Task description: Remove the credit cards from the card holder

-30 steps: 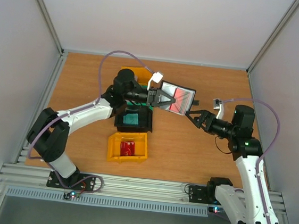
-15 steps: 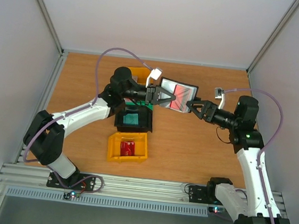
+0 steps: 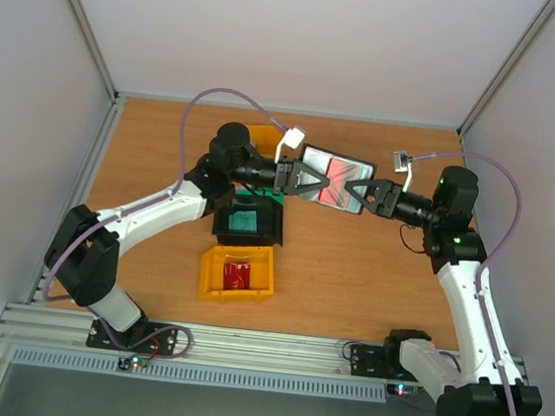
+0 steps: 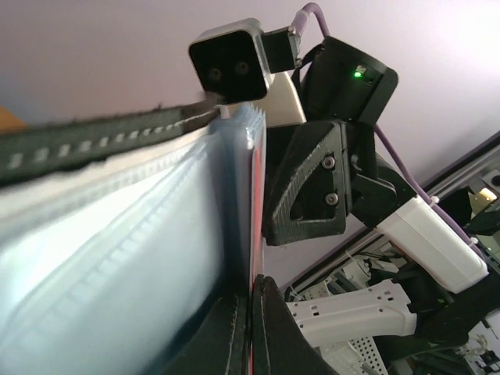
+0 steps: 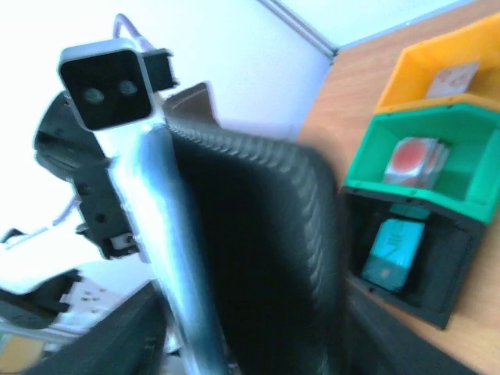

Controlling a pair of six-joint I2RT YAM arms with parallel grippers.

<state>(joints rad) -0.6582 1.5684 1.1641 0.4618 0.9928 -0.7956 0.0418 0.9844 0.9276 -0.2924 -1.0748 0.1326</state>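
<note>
The left pincer (image 3: 307, 182) is clamped narrow on the edge of the card holder (image 3: 320, 163) nearest it. It keeps the holder open and raised off the surface (image 3: 369, 277), apparently so the pockets are presented to the other arm. The right pincer (image 3: 357, 193) stands part-wide astride the holder's opposite edge; whether its pads touch anything cannot be told. A red card (image 3: 342, 171) sits in a pocket between the two pincers and is judged the next item for extraction.

Below the left pincer, a teal card (image 3: 244, 221) lies in the black bin (image 3: 277, 230) and a second red card (image 3: 237, 275) in the yellow bin (image 3: 207, 272), which suggests sorting by bin.

Only the left wrist view shows the fingers (image 4: 226, 336) pressed onto a pocket leaf beside the red card's edge. The right wrist view shows the holder's black cover and clear plastic pockets between its jaws. The top view and the left wrist view both show the open pocket face.
</note>
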